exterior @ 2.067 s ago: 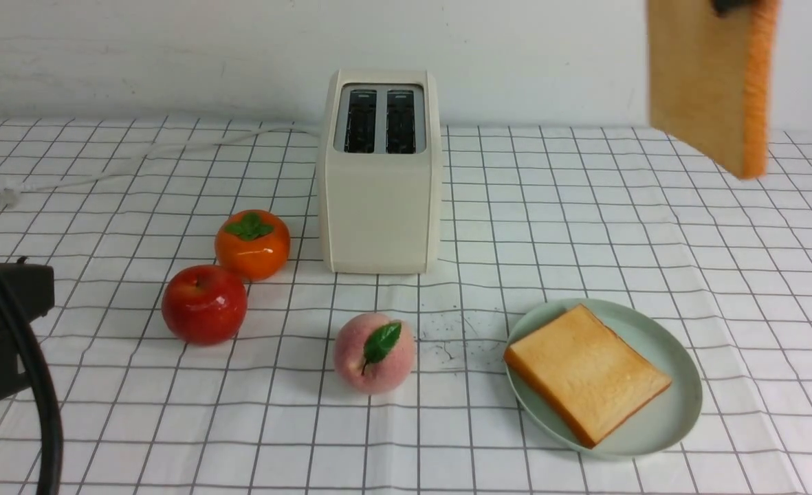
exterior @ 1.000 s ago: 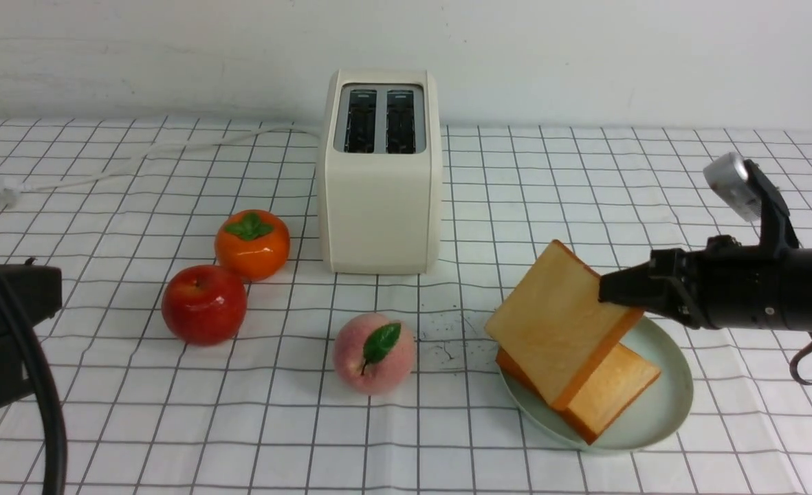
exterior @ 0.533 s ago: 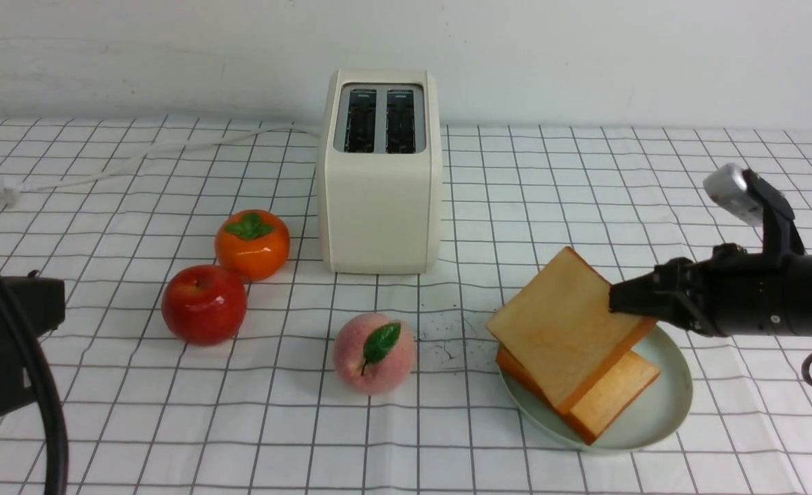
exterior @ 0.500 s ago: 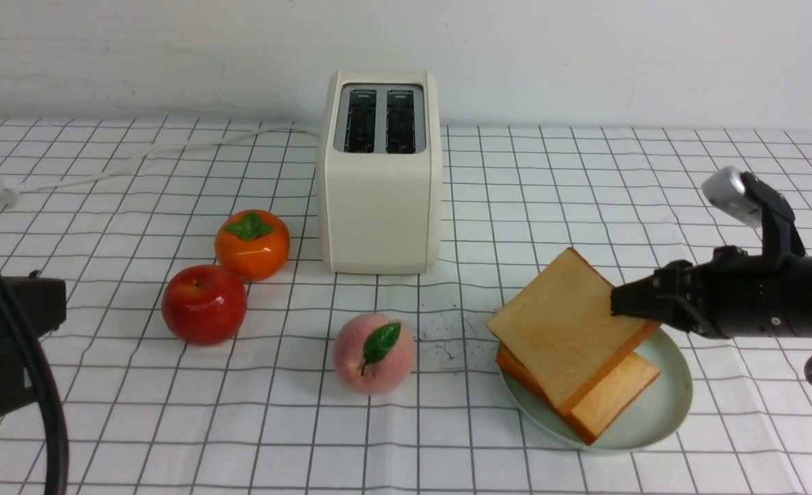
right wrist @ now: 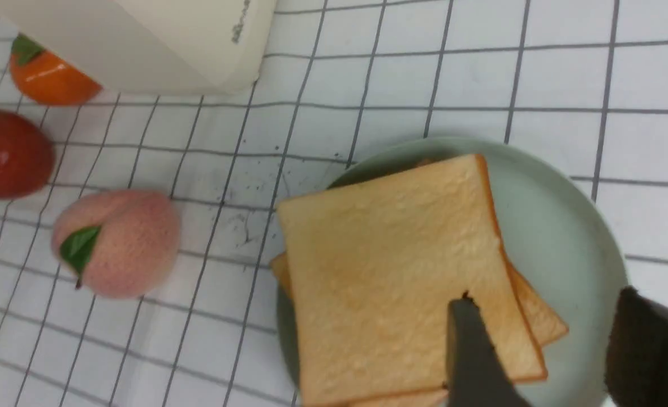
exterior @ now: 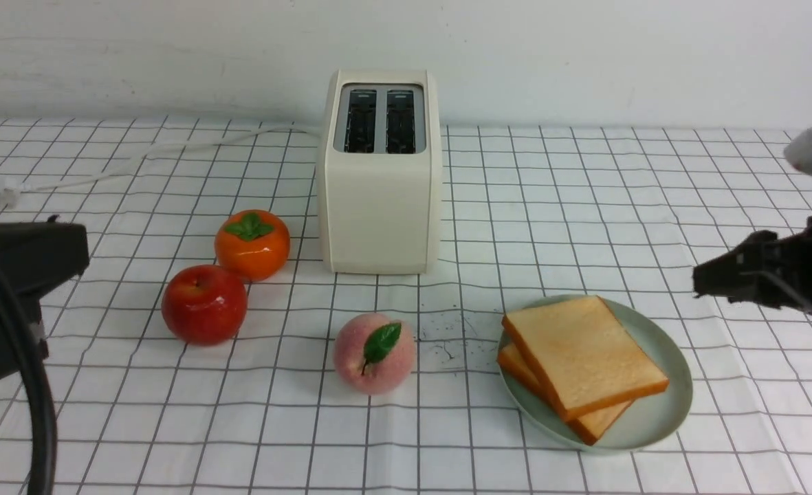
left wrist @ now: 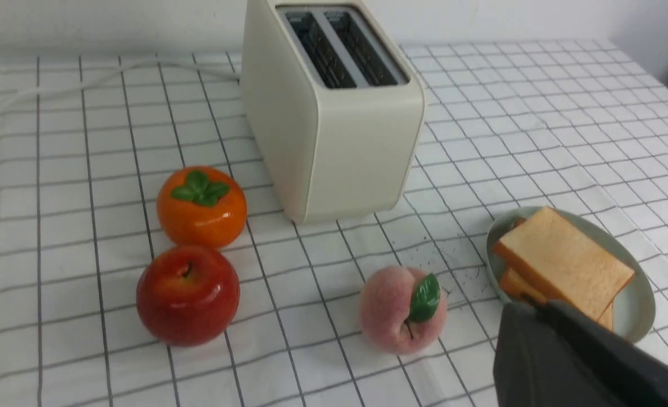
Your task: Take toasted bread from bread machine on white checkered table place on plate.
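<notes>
The toasted bread (exterior: 584,347) lies stacked on the plate (exterior: 681,392); we judge it light, spongy, best pinched by a crust edge. The right tool (right wrist: 546,297) gapes, empty; the left tool (left wrist: 531,311) is closed.

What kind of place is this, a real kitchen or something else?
Probably a mock breakfast table set up for a robot, not a real kitchen: a toaster stands on a checkered cloth before a bare wall, and two toast slices lie stacked on a plate.

Front view looks forward, wide; wrist views, nearer, share the plate (right wrist: 560,226).
</notes>
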Robot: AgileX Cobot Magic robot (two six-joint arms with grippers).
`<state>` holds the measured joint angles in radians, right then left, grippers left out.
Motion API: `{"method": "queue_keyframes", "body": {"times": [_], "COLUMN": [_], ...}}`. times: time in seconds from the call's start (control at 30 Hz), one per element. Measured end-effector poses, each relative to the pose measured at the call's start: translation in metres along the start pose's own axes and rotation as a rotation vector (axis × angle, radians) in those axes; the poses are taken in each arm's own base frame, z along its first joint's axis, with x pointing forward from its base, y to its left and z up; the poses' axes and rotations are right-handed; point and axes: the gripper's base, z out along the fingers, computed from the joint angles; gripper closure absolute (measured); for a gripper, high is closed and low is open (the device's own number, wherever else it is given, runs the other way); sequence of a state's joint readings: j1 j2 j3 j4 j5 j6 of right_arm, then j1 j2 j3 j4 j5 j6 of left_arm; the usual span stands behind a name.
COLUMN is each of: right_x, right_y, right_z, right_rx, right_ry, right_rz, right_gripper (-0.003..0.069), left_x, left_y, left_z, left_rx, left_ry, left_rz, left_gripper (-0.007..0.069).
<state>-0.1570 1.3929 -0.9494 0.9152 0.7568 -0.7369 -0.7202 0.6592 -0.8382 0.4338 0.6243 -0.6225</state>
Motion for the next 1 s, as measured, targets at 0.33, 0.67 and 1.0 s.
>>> {"method": "queue_keyframes", "body": {"times": [0.33,0.67,1.0], "right_x": [0.044,0.117,0.141], "right_y": [0.057,0.064,0.051], "right_z": [-0.127,-0.145,-0.12], "right_rx": [0.252,0.287,0.221], "right_ry": [0.008,-0.186,-0.267], "right_rz": [-0.12,-0.114,-0.01], "right_gripper": [0.0668,0.0662,0.0655], "left_x": [0.035,0.11,0.147], "left_y": [0.03,0.056,0.062], "left_z": [-0.043,-0.05,-0.032], "left_rx": [-0.059,-0.077,-0.12], "left_ry": [-0.192,-0.234,-0.136], "left_rz": [-0.026,-0.126,-0.102], "left_gripper": [0.0633,0.0629,0.0624]}}
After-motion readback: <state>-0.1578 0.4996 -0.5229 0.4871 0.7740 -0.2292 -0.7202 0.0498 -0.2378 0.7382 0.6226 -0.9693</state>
